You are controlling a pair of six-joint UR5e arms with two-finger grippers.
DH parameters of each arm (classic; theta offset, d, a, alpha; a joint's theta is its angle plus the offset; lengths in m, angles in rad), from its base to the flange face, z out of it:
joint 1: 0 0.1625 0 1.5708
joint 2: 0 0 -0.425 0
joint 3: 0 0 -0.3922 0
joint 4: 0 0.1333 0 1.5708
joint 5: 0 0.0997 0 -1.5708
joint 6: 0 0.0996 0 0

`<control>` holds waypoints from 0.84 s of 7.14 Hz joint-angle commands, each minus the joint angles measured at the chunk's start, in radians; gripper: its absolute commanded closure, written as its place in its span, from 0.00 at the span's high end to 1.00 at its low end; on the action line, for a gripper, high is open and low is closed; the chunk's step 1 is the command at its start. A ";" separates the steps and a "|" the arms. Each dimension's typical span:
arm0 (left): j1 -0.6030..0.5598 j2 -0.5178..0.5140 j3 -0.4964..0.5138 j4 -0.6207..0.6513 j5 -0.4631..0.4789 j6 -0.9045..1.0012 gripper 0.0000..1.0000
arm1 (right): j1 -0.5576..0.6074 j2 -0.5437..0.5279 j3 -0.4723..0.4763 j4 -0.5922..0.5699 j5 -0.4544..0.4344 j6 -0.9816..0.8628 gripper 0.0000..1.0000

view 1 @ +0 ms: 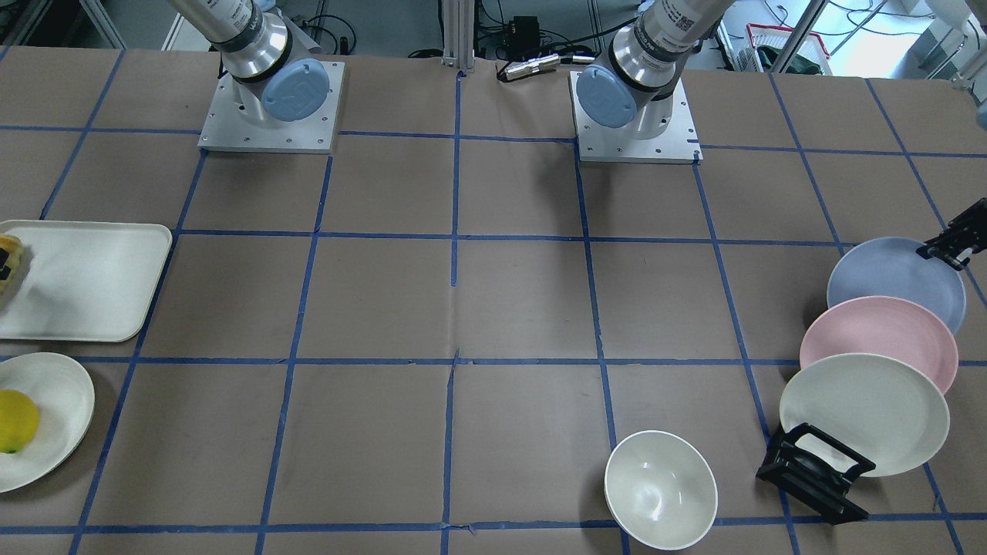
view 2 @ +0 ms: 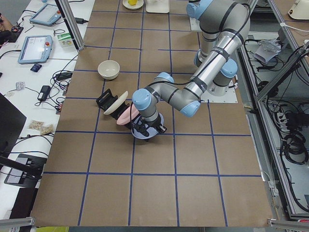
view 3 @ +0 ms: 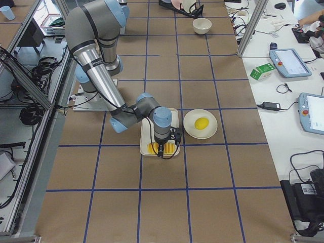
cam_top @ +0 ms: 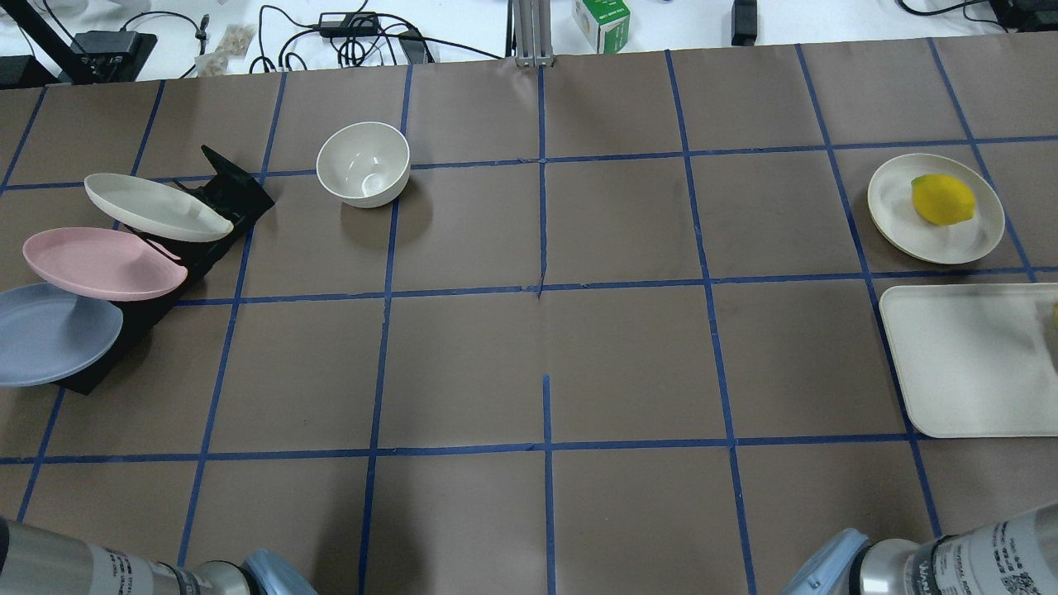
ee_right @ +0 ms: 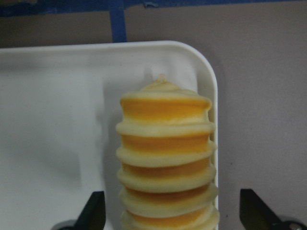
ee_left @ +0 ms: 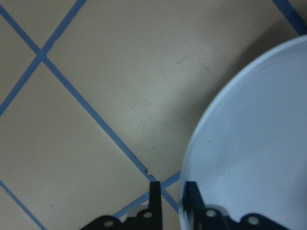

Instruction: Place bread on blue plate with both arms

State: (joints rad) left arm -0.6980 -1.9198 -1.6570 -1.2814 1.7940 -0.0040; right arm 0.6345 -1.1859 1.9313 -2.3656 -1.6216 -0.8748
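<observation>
The bread (ee_right: 165, 158), a ridged golden-orange loaf, lies along the edge of a white tray (ee_right: 57, 120). My right gripper (ee_right: 172, 211) is open, with one finger on each side of the loaf's near end. Only a sliver of the bread (view 1: 8, 254) shows at the left edge of the front-facing view. The blue plate (view 1: 894, 277) leans in a black rack as the plate nearest the robot. My left gripper (ee_left: 172, 189) has its jaws nearly together, astride the plate's rim (ee_left: 249, 143). It also shows at the front-facing view's right edge (view 1: 954, 240).
A pink plate (view 1: 879, 339) and a cream plate (view 1: 864, 408) lean in the same black rack (view 1: 813, 472). A white bowl (view 1: 660, 489) stands near the rack. A yellow lemon (cam_top: 942, 199) sits on a small cream plate (cam_top: 897, 211) beside the tray (cam_top: 967, 359).
</observation>
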 commanded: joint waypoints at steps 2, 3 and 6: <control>0.002 0.021 0.011 -0.015 -0.010 0.009 0.00 | 0.002 0.015 -0.002 0.000 -0.003 0.007 0.28; 0.005 0.033 0.014 -0.035 -0.004 0.018 0.00 | 0.004 0.005 -0.005 0.020 -0.013 0.025 0.00; 0.020 0.108 0.113 -0.235 0.066 0.036 0.00 | 0.016 -0.046 -0.018 0.098 -0.004 0.028 0.00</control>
State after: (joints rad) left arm -0.6851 -1.8457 -1.5947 -1.4177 1.8117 0.0281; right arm 0.6428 -1.2009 1.9216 -2.3074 -1.6291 -0.8485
